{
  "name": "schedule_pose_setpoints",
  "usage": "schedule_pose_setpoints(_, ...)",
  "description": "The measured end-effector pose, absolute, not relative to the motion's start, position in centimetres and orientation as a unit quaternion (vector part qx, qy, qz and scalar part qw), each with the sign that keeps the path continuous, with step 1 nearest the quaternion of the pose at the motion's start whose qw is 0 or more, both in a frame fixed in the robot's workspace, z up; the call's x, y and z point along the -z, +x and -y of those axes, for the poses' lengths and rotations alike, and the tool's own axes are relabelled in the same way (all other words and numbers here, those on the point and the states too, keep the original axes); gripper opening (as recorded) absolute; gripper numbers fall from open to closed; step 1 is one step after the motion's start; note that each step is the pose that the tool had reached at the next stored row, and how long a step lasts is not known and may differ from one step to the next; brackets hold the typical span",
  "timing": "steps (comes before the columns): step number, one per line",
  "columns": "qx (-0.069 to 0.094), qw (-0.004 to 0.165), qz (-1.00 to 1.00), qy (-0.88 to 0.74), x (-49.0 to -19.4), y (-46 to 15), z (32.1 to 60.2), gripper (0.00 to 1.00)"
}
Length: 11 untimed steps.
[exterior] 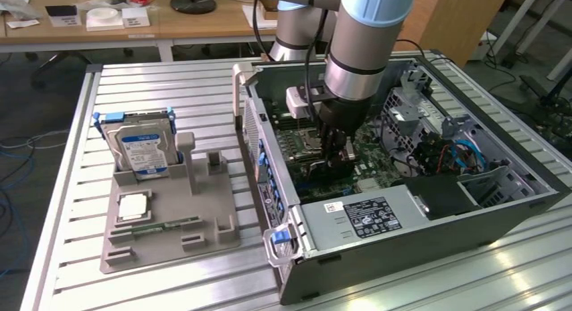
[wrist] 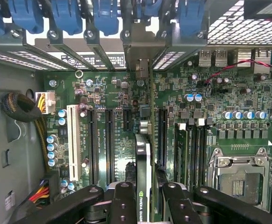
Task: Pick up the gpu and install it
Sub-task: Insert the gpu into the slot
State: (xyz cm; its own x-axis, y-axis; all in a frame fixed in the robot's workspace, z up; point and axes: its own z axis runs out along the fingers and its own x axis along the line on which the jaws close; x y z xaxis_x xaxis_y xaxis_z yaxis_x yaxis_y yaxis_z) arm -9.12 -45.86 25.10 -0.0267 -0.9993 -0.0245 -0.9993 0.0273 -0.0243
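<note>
The gripper (wrist: 144, 205) is closed on the gpu (wrist: 144, 168), its two black fingers (wrist: 123, 205) pressing against the card's flat faces from either side. In the wrist view the card is seen edge-on, a thin board with a black face, running from between the fingers toward the back wall of the computer case (exterior: 500, 210). Its pale metal bracket (wrist: 144, 46) stands at the far end, against the row of slot openings with blue clips (wrist: 68, 16). The card hangs over the green motherboard (wrist: 108, 93), in line with the long black expansion slots (wrist: 110, 144); whether its edge is already seated in a slot cannot be told.

In the exterior view the arm (exterior: 362, 49) reaches straight down into the open case, which lies on its side on the ribbed metal table (exterior: 179, 83). Inside the case sit the motherboard, the empty processor socket (wrist: 239, 182), a bundle of cables (wrist: 21, 107) with a white plug, and a grey power supply box (exterior: 366, 220) with a label at the near edge.

On the exterior view's left, well apart from the case, a grey holder tray (exterior: 170, 224) rests on the table. A hard drive (exterior: 143, 150) with a blue-and-white label stands upright in its rear slot, a small silver chip (exterior: 132, 205) lies in a recess, and a narrow green memory stick (exterior: 161, 225) lies just in front of it. Desks (exterior: 134, 29) with small boxes stand behind.
</note>
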Motion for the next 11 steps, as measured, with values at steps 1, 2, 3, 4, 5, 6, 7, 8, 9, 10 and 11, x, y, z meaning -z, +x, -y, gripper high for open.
schedule_pose_setpoints(1, 0.000, 0.017, -0.716, -0.697, -25.10, -9.12, 45.86, 0.26)
schedule_pose_setpoints(2, 0.000, 0.017, -0.716, -0.697, -25.10, -9.12, 45.86, 0.26)
schedule_pose_setpoints(3, 0.000, 0.017, -0.716, -0.697, -25.10, -9.12, 45.86, 0.26)
schedule_pose_setpoints(4, 0.000, 0.017, -0.716, -0.697, -25.10, -9.12, 45.86, 0.26)
schedule_pose_setpoints(5, 0.000, 0.017, -0.716, -0.697, -25.10, -9.12, 45.86, 0.26)
schedule_pose_setpoints(6, 0.000, 0.017, -0.716, -0.697, -25.10, -9.12, 45.86, 0.26)
schedule_pose_setpoints(7, 0.000, 0.017, -0.716, -0.697, -25.10, -9.12, 45.86, 0.26)
schedule_pose_setpoints(8, -0.001, 0.018, -0.717, -0.697, -25.05, -9.15, 45.85, 0.26)
schedule_pose_setpoints(9, 0.000, 0.018, -0.717, -0.697, -25.05, -9.14, 45.84, 0.27)
schedule_pose_setpoints(10, 0.000, 0.018, -0.717, -0.697, -25.05, -9.14, 45.85, 0.33)
schedule_pose_setpoints(11, 0.000, 0.017, -0.717, -0.697, -25.09, -9.12, 45.85, 0.33)
